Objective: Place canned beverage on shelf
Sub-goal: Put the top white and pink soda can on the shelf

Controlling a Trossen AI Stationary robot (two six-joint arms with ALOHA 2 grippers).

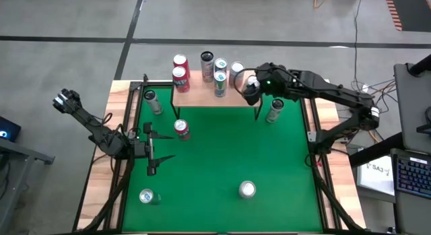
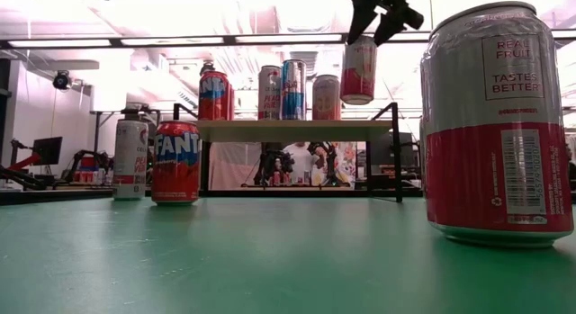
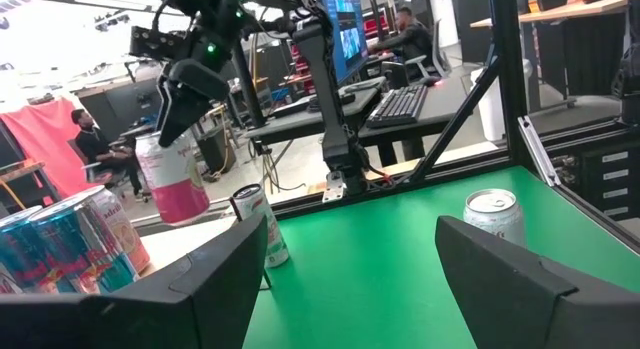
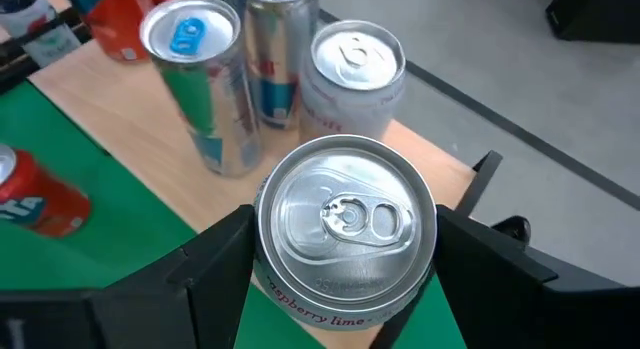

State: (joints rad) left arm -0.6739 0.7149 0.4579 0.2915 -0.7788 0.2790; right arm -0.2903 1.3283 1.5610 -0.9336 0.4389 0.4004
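The shelf (image 1: 202,97), a light wood top on black legs, stands at the table's far middle; it also shows in the low view (image 2: 297,127). Two red cans (image 1: 180,72) and four more cans (image 1: 220,73) stand upright on it. My right gripper (image 1: 250,83) is shut on a white-and-pink can (image 2: 358,71) above the shelf's right end. My left gripper (image 1: 163,147) is open and empty over the green table's left side. My right gripper pinches the can's side wall just under its top rim (image 4: 262,251) between its two fingers (image 4: 215,259), one on each side. The fingers come from above, pointing down. The can hangs upright, its bottom (image 2: 357,100) clear above the shelf top.
On the green table stand a red Fanta can (image 1: 182,129), a silver can (image 1: 153,100) by the shelf's left leg, one (image 1: 274,110) by its right leg, and two near the front (image 1: 247,189) (image 1: 146,196). Black frame posts line the table's sides.
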